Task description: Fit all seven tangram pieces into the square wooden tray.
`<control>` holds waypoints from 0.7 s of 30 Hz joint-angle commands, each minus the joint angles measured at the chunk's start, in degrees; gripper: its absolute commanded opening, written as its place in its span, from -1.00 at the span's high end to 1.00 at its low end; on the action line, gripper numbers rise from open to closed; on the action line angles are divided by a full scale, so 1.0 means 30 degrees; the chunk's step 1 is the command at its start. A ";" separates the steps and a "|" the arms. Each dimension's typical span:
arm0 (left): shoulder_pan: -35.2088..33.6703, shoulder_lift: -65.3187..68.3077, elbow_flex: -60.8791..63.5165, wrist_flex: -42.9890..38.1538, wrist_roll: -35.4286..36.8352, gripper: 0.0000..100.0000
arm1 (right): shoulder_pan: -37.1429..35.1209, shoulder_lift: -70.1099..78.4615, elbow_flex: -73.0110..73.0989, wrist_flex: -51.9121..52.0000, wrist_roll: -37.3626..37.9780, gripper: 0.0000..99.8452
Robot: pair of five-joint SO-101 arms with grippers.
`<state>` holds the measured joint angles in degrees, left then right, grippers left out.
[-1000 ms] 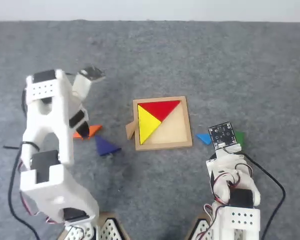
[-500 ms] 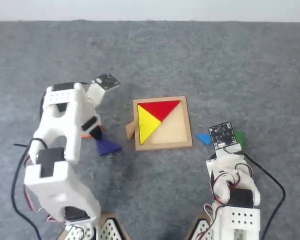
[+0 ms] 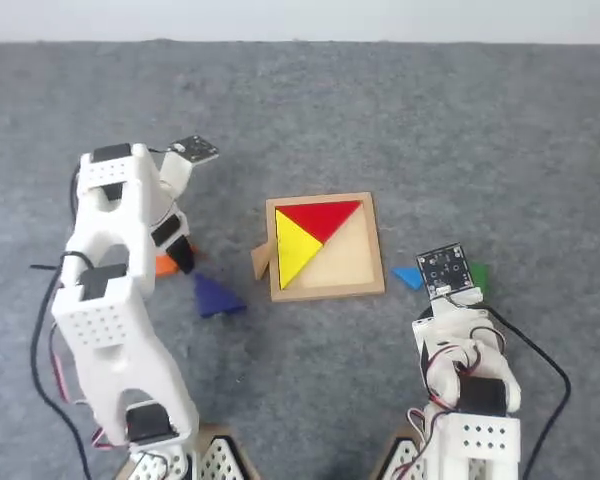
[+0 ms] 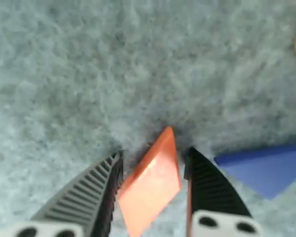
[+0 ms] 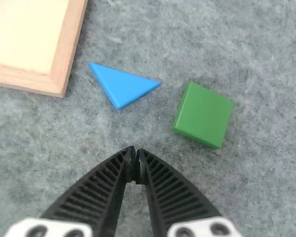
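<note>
Left claw (image 4: 155,153) straddles orange piece (image 4: 150,185), dark blue triangle (image 4: 266,168) just beside. Right claw (image 5: 134,150) clenched, empty, near light blue triangle (image 5: 122,86) and green square (image 5: 203,114). Tray (image 3: 326,290) between arms holds red triangle (image 3: 320,217), yellow triangle (image 3: 295,250).

A robotics lab, or a maker's test corner: a bench (image 3: 480,120) covered in grey felt, a white plastic left arm (image 3: 105,300) and right arm (image 3: 470,350) standing at its near edge, loose black cables (image 3: 560,368) trailing from them, a plain pale wall (image 3: 300,18) behind.
</note>
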<state>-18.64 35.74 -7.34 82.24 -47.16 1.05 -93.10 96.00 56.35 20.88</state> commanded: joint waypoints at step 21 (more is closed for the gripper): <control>-0.2051 -1.0667 1.0095 -0.4103 -0.0147 0.60 | -0.0103 -0.0366 0.0293 -0.0044 0.0205 0.98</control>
<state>-24.35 9.98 20.97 71.34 -48.22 0.97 -93.10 96.00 56.35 20.88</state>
